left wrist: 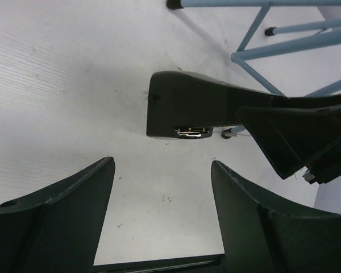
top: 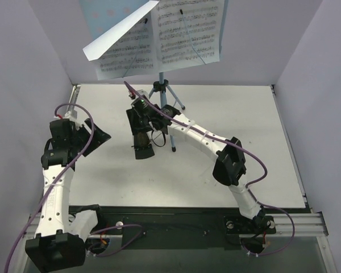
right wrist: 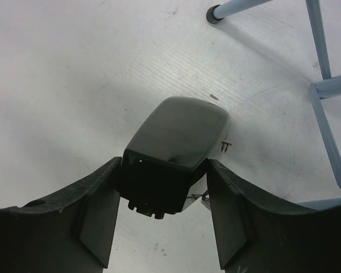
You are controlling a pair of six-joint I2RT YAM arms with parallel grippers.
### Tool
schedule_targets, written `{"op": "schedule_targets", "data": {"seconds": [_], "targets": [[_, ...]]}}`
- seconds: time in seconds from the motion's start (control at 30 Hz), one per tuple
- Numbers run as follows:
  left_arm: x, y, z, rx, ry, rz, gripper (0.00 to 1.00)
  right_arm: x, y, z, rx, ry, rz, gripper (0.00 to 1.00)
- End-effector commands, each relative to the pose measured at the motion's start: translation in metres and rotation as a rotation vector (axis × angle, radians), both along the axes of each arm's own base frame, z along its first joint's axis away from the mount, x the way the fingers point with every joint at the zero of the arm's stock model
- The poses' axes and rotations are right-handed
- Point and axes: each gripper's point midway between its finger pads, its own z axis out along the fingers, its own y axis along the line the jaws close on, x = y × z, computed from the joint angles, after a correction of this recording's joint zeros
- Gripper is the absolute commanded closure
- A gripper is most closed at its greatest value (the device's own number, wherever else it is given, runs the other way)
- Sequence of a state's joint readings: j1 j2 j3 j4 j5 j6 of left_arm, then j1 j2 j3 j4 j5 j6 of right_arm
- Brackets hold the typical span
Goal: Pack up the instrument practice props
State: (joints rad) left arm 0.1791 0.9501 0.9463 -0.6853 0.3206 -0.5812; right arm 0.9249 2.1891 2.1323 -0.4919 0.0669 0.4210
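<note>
While the metronome (right wrist: 179, 131) hangs above mid-table, just left of the near leg of the stand (top: 161, 88), it is clamped by the right gripper (right wrist: 165, 166) — both fingers are pressed against its flanks. The left gripper (left wrist: 162, 165) is held above the table (top: 244, 114) at the left, jaws wide apart, nothing between. The stand is set upright at far centre — pages (top: 187, 28) are carried on it, the left one curled forward.

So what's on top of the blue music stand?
White sheet-music pages sit on the music stand, one flopping forward. They cover most of its tray, hiding anything behind.
</note>
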Motion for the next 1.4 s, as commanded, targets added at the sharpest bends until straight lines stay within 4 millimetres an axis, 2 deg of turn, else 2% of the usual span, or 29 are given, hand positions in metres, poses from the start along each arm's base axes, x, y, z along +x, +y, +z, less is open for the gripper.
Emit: {"op": "schedule_targets", "data": {"seconds": [0.0, 0.1, 0.2, 0.27, 0.37, 0.5, 0.63, 0.7, 0.77, 0.8, 0.83, 0.87, 0.9, 0.93, 0.97, 1.0, 1.03, 1.07, 1.1, 1.13, 1.17, 1.2, 1.23, 1.37], "targets": [[0.010, -0.018, 0.027, 0.074, -0.112, -0.149, 0.21, -0.025, -0.002, 0.001, -0.041, -0.007, 0.186, 0.61], [0.009, -0.031, 0.031, 0.152, -0.164, -0.293, 0.21, -0.038, -0.010, -0.002, -0.080, -0.018, 0.311, 0.63], [0.009, -0.033, 0.037, 0.218, -0.217, -0.370, 0.17, -0.067, -0.017, -0.005, -0.092, -0.009, 0.556, 0.64], [0.007, -0.039, 0.043, 0.238, -0.261, -0.432, 0.16, -0.086, -0.026, -0.006, -0.114, -0.004, 0.708, 0.69], [0.004, -0.048, 0.051, 0.245, -0.307, -0.507, 0.16, -0.106, -0.044, -0.009, -0.163, 0.019, 0.845, 0.72], [-0.004, -0.063, 0.053, 0.234, -0.352, -0.623, 0.16, -0.119, -0.064, -0.009, -0.227, 0.018, 0.966, 0.69], [-0.016, -0.077, 0.053, 0.233, -0.413, -0.744, 0.16, -0.123, -0.070, -0.001, -0.221, 0.027, 0.987, 0.68], [-0.024, -0.082, 0.052, 0.279, -0.476, -0.854, 0.15, -0.124, -0.068, 0.006, -0.206, 0.021, 0.993, 0.61], [-0.034, -0.089, 0.049, 0.293, -0.524, -0.939, 0.15, -0.123, -0.067, 0.014, -0.193, 0.012, 0.986, 0.30], [-0.037, -0.092, 0.048, 0.298, -0.545, -0.969, 0.16, -0.122, -0.070, 0.018, -0.187, 0.014, 0.979, 0.03], [-0.042, -0.097, 0.045, 0.306, -0.585, -1.027, 0.15, -0.125, -0.070, 0.029, -0.160, 0.002, 0.985, 0.00], [-0.044, -0.100, 0.043, 0.309, -0.603, -1.051, 0.15, -0.124, -0.075, 0.034, -0.150, 0.007, 0.977, 0.00], [-0.046, -0.106, 0.040, 0.318, -0.642, -1.099, 0.15, -0.130, -0.079, 0.047, -0.114, -0.002, 0.984, 0.00], [-0.049, -0.114, 0.034, 0.313, -0.650, -1.142, 0.15, -0.131, -0.088, 0.046, -0.107, 0.018, 0.976, 0.00], [-0.052, -0.122, 0.034, 0.340, -0.692, -1.198, 0.15, -0.135, -0.097, 0.059, -0.085, -0.006, 0.979, 0.00], [-0.051, -0.128, 0.029, 0.355, -0.696, -1.238, 0.15, -0.134, -0.109, 0.057, -0.094, 0.001, 0.959, 0.00], [-0.056, -0.138, 0.023, 0.406, -0.720, -1.319, 0.15, -0.132, -0.121, 0.065, -0.096, -0.030, 0.938, 0.00], [-0.054, -0.141, 0.019, 0.433, -0.711, -1.348, 0.15, -0.121, -0.137, 0.057, -0.099, -0.015, 0.886, 0.00], [-0.056, -0.148, 0.009, 0.480, -0.705, -1.417, 0.15, -0.118, -0.146, 0.067, -0.075, -0.038, 0.842, 0.00], [-0.055, -0.151, 0.010, 0.510, -0.715, -1.439, 0.15, -0.102, -0.163, 0.056, -0.063, -0.024, 0.773, 0.01], [-0.051, -0.153, 0.003, 0.561, -0.712, -1.475, 0.13, -0.100, -0.170, 0.063, -0.031, -0.045, 0.759, 0.02], [-0.049, -0.154, 0.007, 0.585, -0.722, -1.483, 0.10, -0.092, -0.183, 0.052, -0.014, -0.031, 0.724, 0.03], [-0.045, -0.155, 0.003, 0.610, -0.724, -1.504, 0.09, -0.091, -0.188, 0.056, 0.002, -0.060, 0.715, 0.04], [-0.033, -0.153, 0.002, 0.697, -0.731, -1.588, 0.09, -0.097, -0.207, 0.030, 0.014, -0.110, 0.734, 0.07]]}}
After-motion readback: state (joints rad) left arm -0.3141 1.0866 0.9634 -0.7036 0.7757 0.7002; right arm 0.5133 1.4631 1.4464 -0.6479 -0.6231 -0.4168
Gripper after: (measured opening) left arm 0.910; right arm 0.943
